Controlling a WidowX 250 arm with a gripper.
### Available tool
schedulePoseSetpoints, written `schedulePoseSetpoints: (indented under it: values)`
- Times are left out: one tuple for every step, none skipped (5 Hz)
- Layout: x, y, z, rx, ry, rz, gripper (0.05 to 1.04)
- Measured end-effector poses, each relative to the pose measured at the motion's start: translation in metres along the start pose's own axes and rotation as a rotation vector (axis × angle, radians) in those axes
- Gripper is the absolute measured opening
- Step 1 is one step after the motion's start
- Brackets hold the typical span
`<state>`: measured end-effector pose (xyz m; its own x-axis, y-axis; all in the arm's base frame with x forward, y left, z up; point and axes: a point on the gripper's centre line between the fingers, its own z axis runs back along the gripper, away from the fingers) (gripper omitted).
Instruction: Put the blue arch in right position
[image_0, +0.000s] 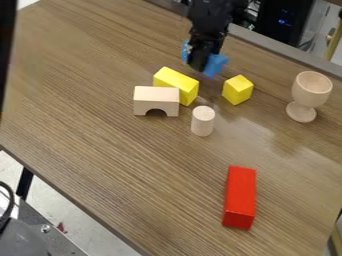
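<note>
Blue arch (215, 65) in pincer (198, 63); yellow blocks (237, 90) near.

Ok so the cylinder (203, 121) is stood on the table (87, 125), pretty much mid-layout. Just to its left and a bit behind, the bridge block (148, 100) is set, with the brick (175, 80) parked behind that, so back-left of the cylinder. The cube (238, 90) is placed near the cylinder too, back-right. Well over to the cylinder's right and a bit back, the goblet (311, 90) is stood. The bar (240, 197) is laid well in front, slightly right. Behind the cylinder, the arch (215, 65) is held in the gripper (198, 65).
</note>
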<state>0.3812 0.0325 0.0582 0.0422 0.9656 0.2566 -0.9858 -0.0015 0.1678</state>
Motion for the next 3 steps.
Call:
schedulePoseSetpoints:
  values:
    - [-0.004,-0.007,0.002,0.032,-0.222,-0.047,0.289]
    - [-0.009,-0.015,0.004,0.056,-0.333,-0.120,0.289]
    - [-0.005,-0.023,0.006,0.122,-0.378,-0.235,0.289]
